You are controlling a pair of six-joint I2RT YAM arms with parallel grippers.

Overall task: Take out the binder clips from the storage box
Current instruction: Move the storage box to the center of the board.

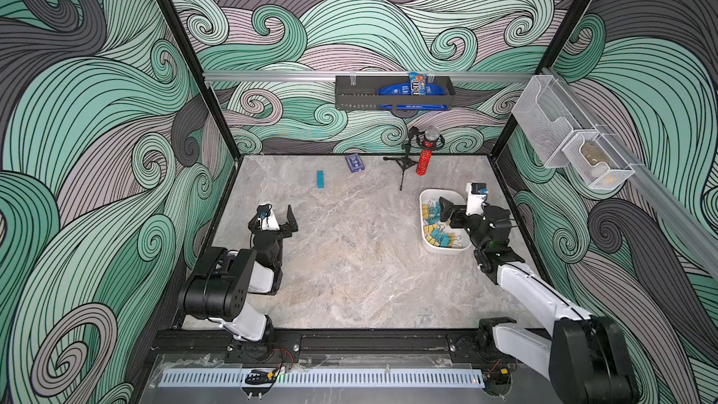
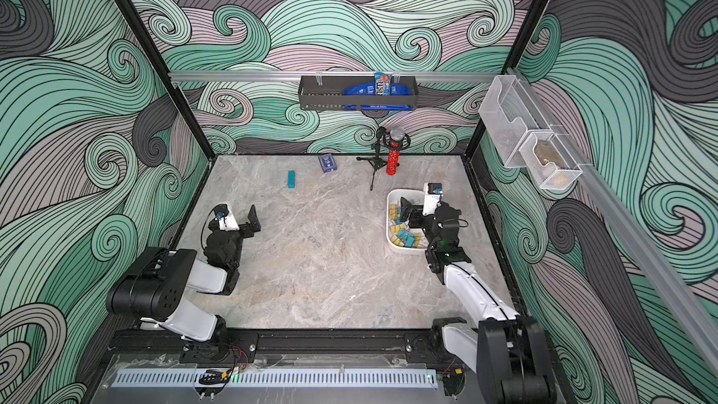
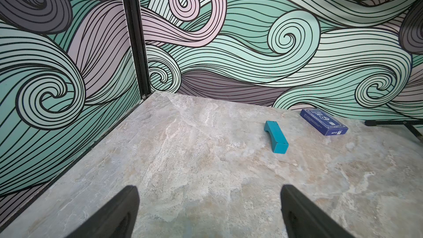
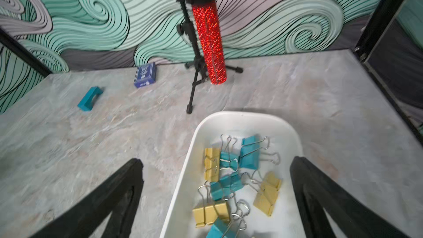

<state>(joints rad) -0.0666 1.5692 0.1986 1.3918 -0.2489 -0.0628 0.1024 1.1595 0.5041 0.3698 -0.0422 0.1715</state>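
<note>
The white storage box sits at the table's right side. Several teal and yellow binder clips with silver wire handles lie loose inside it. My right gripper hangs open over the box and holds nothing. One of its fingers is over the table beside the box wall, the other over the opposite rim. My left gripper stands open above bare table at the left, far from the box.
A teal block and a blue card box lie near the back wall. A red microphone on a black tripod stands just behind the storage box. A black tray and mesh bins hang on the walls.
</note>
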